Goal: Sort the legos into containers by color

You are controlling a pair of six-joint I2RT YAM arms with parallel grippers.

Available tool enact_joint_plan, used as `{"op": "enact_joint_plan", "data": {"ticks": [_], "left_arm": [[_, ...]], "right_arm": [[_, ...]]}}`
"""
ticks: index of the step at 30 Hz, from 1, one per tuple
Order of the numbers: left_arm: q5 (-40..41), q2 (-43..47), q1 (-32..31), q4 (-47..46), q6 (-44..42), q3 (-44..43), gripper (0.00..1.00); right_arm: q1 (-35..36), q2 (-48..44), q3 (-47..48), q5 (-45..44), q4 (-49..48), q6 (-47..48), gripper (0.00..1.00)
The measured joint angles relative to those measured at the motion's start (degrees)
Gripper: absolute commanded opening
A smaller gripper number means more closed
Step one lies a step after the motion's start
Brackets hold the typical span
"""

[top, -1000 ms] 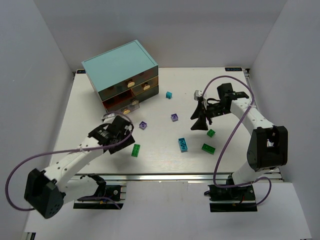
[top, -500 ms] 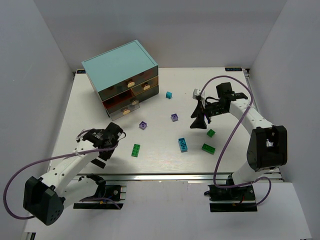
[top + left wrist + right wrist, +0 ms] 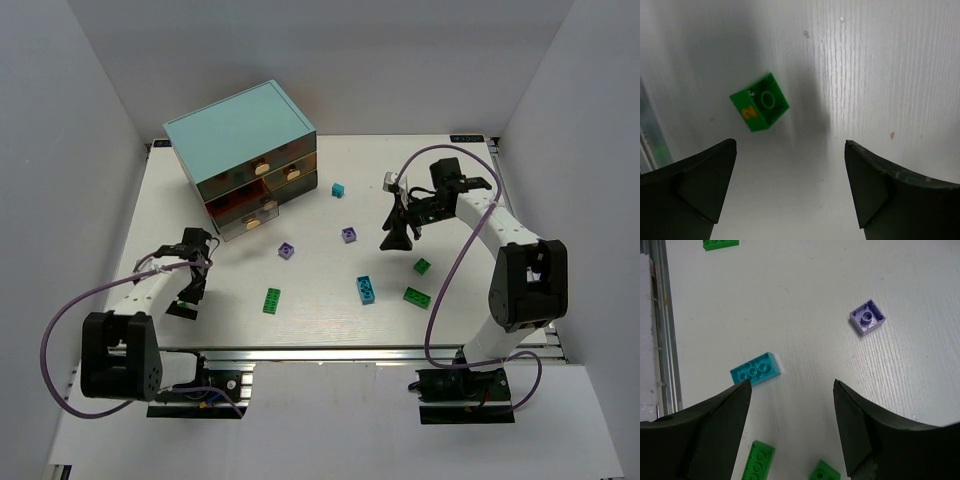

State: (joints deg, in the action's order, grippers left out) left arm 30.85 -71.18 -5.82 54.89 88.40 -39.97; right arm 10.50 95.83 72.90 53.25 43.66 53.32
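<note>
At the left, the left gripper (image 3: pixel 185 300) pointed down at the table (image 3: pixel 330 330) near its front-left corner, its fingers spread wide and holding nothing. In its wrist view a small green cube (image 3: pixel 760 108) with an orange "2" on one face lay on the white surface just ahead of the gap between the fingers (image 3: pixel 695 185), touching neither. In the overhead view that cube could not be made out.

Behind, toward the back left, stood the light-teal cabinet (image 3: pixel 240 130), its brownish drawers (image 3: pixel 262 168) facing the middle of the table. The lowest drawer (image 3: pixel 248 222) stuck out a little.

In front of the cabinet the bricks lay loose and well apart:
- a long green brick (image 3: pixel 271 300)
- a purple brick (image 3: pixel 287 251)
- a second purple brick (image 3: pixel 349 235)
- a small cyan brick (image 3: pixel 338 190) near the cabinet's right corner
- a larger cyan brick (image 3: pixel 366 289)
- two green bricks (image 3: pixel 423 266) (image 3: pixel 416 296) farther right

The right gripper (image 3: pixel 398 240) hung over the table just right of the second purple brick, its fingers also apart and empty. Its wrist view showed the larger cyan brick just beyond the left fingertip, and one purple brick lying hollow side up.
</note>
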Motion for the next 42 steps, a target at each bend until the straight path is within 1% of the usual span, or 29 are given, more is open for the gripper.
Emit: {"op": "enact_joint_plan", "data": {"ticks": [4,8,13,18,19,22,23,26,27,29,30,34,37,40,41,42], "left_arm": [[-0.9,-3.1,4.1,-3.9,-3.7,-0.3,0.98],[-1.7,-3.5,7.0,-6.2,-5.9,-0.2,0.96],[-1.8,-3.1,9.8,-7.7,-7.7,0.8,0.88],[-2.0,-2.8,12.0,-8.2,-8.7,2.4,0.85],[-2.1,-2.8,12.3,-8.3,-8.9,2.6,0.83],[-2.2,-2.3,13.1,-8.6,-9.2,3.3,0.73],[-2.2,-2.1,13.3,-8.9,-9.5,3.5,0.62],[-2.6,-1.8,14.1,-9.3,-10.3,3.7,0.47],[-2.6,-1.8,14.3,-9.6,-10.4,3.7,0.37],[-2.9,-1.8,14.4,-10.2,-11.0,3.7,0.30],[-3.2,-1.6,14.5,-10.5,-11.4,3.7,0.21],[-5.2,0.0,14.6,-12.3,-13.7,3.7,0.00],[-7.9,1.6,14.2,-14.6,-17.3,3.7,0.00],[-13.5,2.1,13.7,-16.8,-22.1,2.9,0.00],[-16.5,2.3,13.4,-18.0,-24.4,2.3,0.00],[-18.8,2.8,13.0,-19.1,-26.4,1.8,0.00]], "right_arm": [[0.0,0.0,0.4,-0.9,0.2,0.0,0.72],[0.0,0.0,0.4,-1.3,0.4,-0.4,0.72],[0.0,0.0,0.4,-2.1,0.6,-0.5,0.72],[0.0,0.0,0.4,-2.2,1.3,-0.5,0.72],[-0.1,0.0,0.4,-2.3,1.3,-0.5,0.72],[-0.2,0.0,0.4,-2.4,1.3,-0.4,0.72],[-0.3,-0.1,0.4,-2.5,1.3,-0.4,0.72],[-0.4,-0.5,0.4,-2.6,1.4,-0.4,0.72],[-0.4,-0.6,0.3,-2.8,1.4,-0.4,0.72],[-0.4,-0.9,0.3,-3.0,1.4,-0.4,0.72],[-0.4,-1.2,0.3,-3.0,1.4,-0.4,0.72],[-0.4,-2.2,-0.7,-3.3,1.4,-0.3,0.71],[-0.4,-2.7,-1.1,-3.4,1.6,-0.4,0.71],[-0.4,-3.2,-1.4,-3.4,1.7,-0.4,0.71],[-0.4,-3.3,-1.4,-3.4,1.7,-0.5,0.70],[-0.4,-3.5,-1.4,-3.4,1.7,-0.5,0.69]]}}
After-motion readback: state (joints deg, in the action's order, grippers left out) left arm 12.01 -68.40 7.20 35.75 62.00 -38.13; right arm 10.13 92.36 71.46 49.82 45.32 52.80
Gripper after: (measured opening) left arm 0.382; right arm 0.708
